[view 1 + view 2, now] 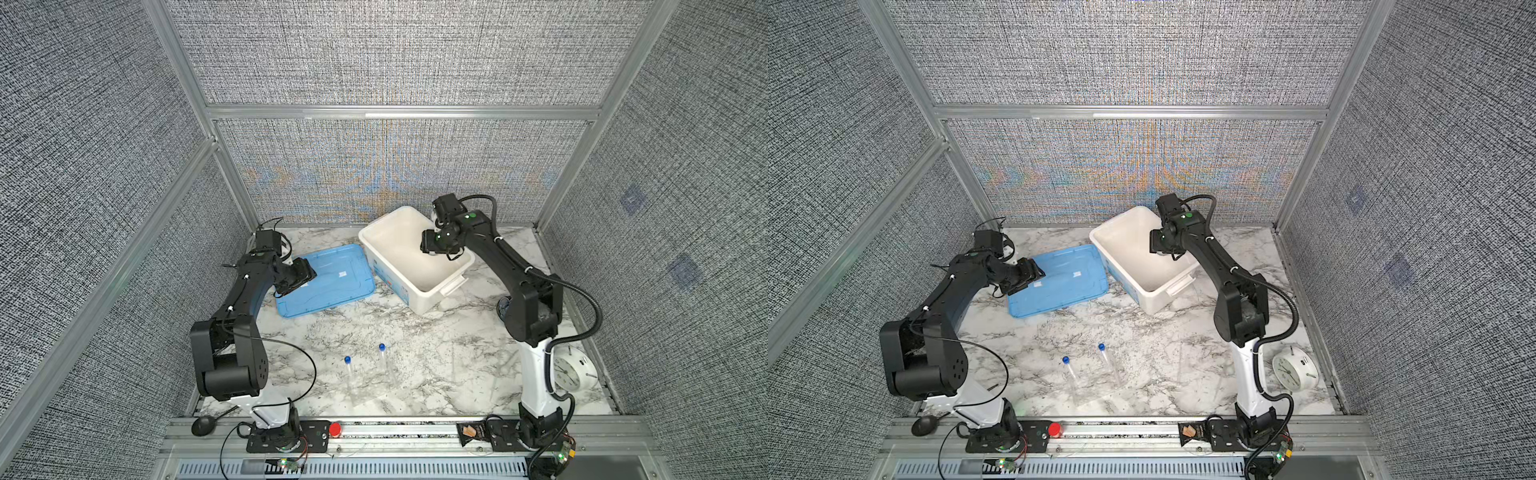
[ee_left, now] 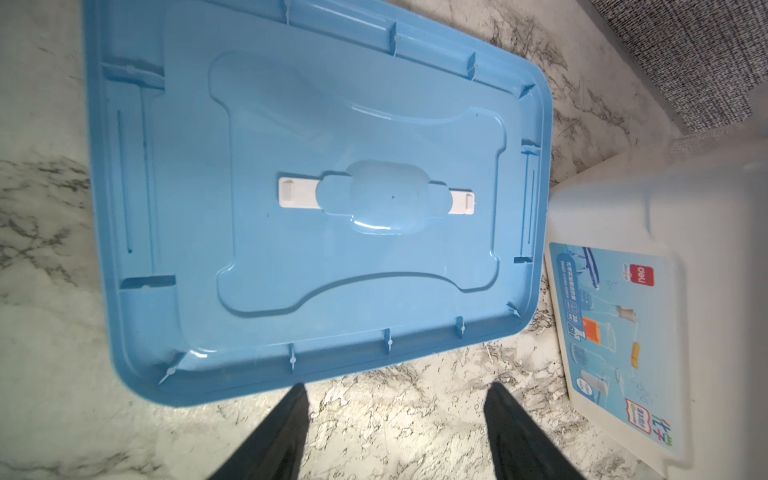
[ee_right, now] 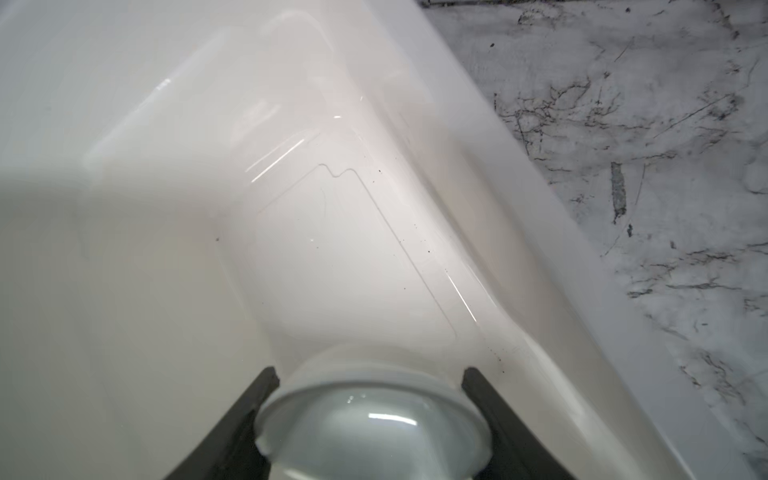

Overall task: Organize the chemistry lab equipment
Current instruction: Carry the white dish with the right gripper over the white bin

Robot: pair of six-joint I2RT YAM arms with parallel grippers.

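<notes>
A small clear beaker is held by its sides between the two fingers of my right gripper [image 3: 370, 374]. It hangs inside the open white bin [image 1: 415, 299], above the bin's floor. In both top views two slim clear tubes with blue caps [image 1: 351, 374] [image 1: 386, 363] lie on the marble near the front, also seen as tubes [image 1: 1070, 374] [image 1: 1106, 361]. My left gripper [image 2: 397, 386] is open and holds nothing. It hovers by the near edge of the blue lid [image 2: 332, 187]; in a top view the left gripper [image 1: 305, 272] is over the lid's left end.
The blue lid [image 1: 332, 274] lies upside down left of the white bin [image 1: 1154, 299]. A round white alarm clock [image 1: 571, 372] stands at the right front beside the right arm's base. Grey fabric walls close in three sides.
</notes>
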